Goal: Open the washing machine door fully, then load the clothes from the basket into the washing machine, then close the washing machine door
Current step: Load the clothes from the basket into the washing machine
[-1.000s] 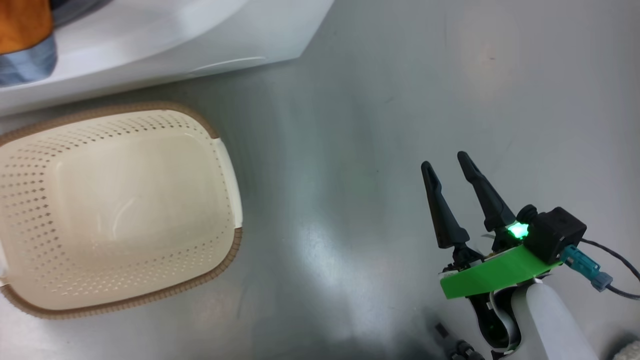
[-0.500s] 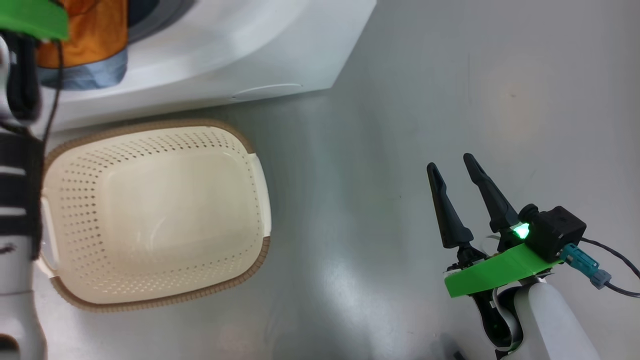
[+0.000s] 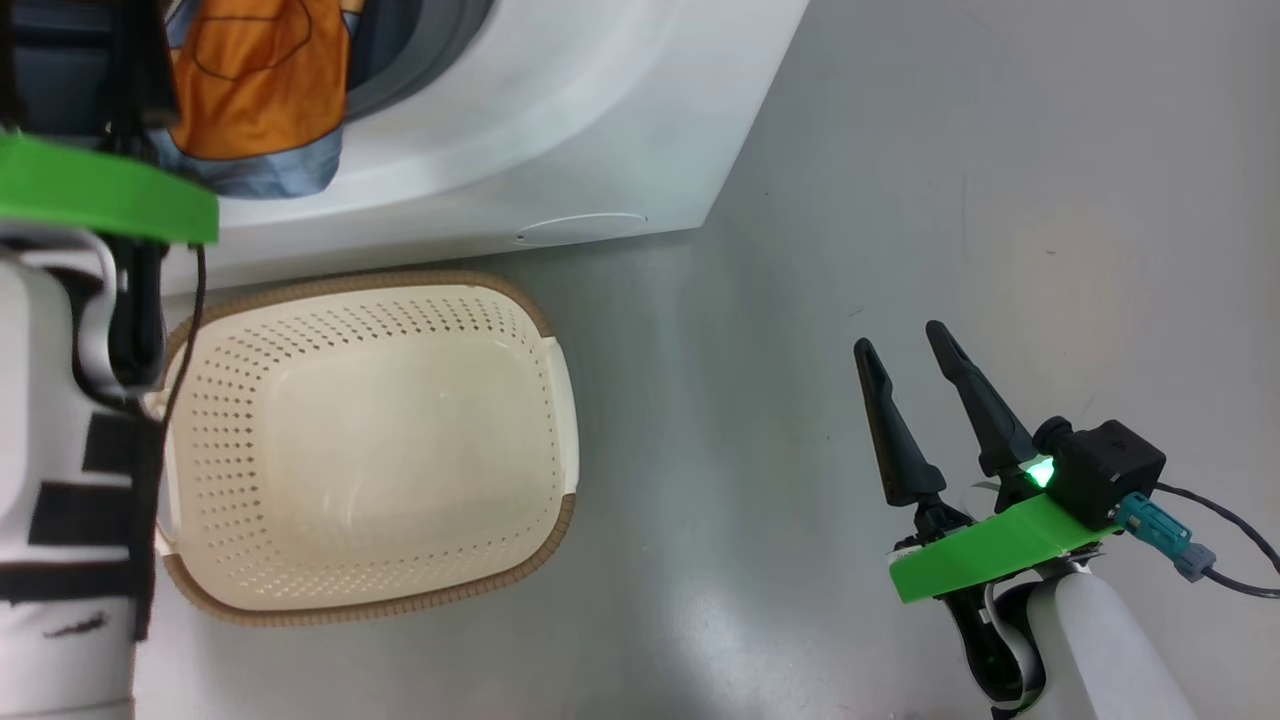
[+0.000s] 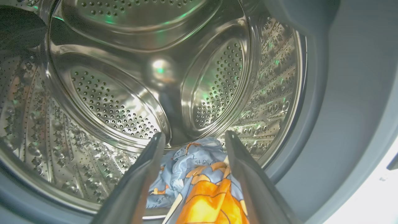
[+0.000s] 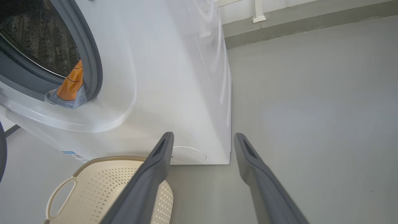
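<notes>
Two end effectors are in sight, both with their fingers spread. The left end effector (image 4: 195,133) points into the perforated steel drum (image 4: 118,99) of the washing machine (image 3: 560,110). The clothes (image 4: 199,186) lie low between its fingers, a bunched heap of light blue and orange fabric at the drum's front lip. Whether either finger touches the cloth cannot be told. From the right wrist, an orange and blue fold of that fabric hangs out over the grey gasket (image 5: 94,62) onto the white front.

The right end effector (image 3: 898,337) hangs over the grey floor (image 3: 900,150), well apart from the machine, with nothing between its fingers. The basket (image 3: 480,320) stands on the floor to its left, just in front of the machine, with its cream smooth bottom bare. Ahead of this end effector, framed between its fingers in its own wrist view, sits the round white flap (image 5: 188,154) low on the machine's front.
</notes>
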Robot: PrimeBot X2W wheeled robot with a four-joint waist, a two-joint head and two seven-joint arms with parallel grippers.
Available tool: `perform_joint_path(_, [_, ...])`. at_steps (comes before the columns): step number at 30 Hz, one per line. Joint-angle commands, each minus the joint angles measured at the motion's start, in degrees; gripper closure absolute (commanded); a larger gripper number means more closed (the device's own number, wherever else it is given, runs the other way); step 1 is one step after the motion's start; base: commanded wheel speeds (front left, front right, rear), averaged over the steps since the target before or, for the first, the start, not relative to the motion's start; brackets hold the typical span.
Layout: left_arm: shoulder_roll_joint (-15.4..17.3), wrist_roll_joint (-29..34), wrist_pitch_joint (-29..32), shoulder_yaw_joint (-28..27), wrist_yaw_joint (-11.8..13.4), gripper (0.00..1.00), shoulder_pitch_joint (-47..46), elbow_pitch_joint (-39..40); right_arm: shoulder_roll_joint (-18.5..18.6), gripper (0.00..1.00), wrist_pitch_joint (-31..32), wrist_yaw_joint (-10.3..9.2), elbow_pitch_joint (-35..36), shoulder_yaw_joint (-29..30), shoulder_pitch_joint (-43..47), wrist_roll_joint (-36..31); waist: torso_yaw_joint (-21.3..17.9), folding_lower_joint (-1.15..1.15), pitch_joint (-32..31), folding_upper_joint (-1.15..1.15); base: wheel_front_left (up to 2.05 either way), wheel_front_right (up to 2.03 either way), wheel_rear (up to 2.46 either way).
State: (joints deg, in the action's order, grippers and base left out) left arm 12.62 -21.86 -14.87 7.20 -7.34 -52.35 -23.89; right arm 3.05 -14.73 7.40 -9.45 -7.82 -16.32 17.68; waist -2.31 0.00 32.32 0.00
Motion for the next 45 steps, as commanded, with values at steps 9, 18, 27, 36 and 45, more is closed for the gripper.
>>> perform_joint_path(9, [-0.7, 2.2, -0.1, -5.3, -0.1, 0.00, 11.5, 7.6, -0.2, 0.00, -0.3, 0.09, 1.1, -0.5, 2.3, -1.0, 1.2, 0.00, -1.3, 0.00, 0.00, 0.00, 0.00])
perform_joint_path(18, [-3.7, 3.0, -0.1, -9.4, 0.0, 0.00, 18.2, 11.7, -0.2, 0.00, -0.3, 0.09, 0.8, -0.9, 2.2, -0.7, 1.5, 0.00, -1.6, 0.00, 0.00, 0.00, 0.00])
perform_joint_path(27, [-4.4, 4.8, -0.1, -12.1, -0.1, 0.00, 24.4, 13.7, -0.2, 0.00, -0.3, 0.09, 0.8, -1.1, 1.9, -0.8, 1.4, 0.00, -1.6, 0.00, 0.00, 0.00, 0.00])
perform_joint_path(36, [-5.3, 5.6, -0.1, -14.5, -0.1, 0.00, 29.2, 15.5, -0.2, 0.00, -0.3, 0.09, 0.8, -0.8, 2.0, -1.0, 1.4, 0.00, -1.7, 0.00, 0.00, 0.00, 0.00])
perform_joint_path(45, [-6.1, 6.0, -0.1, -16.0, -0.1, 0.00, 32.7, 16.2, -0.2, 0.00, -0.3, 0.09, 0.8, -0.9, 1.9, -1.1, 1.4, 0.00, -1.8, 0.00, 0.00, 0.00, 0.00])
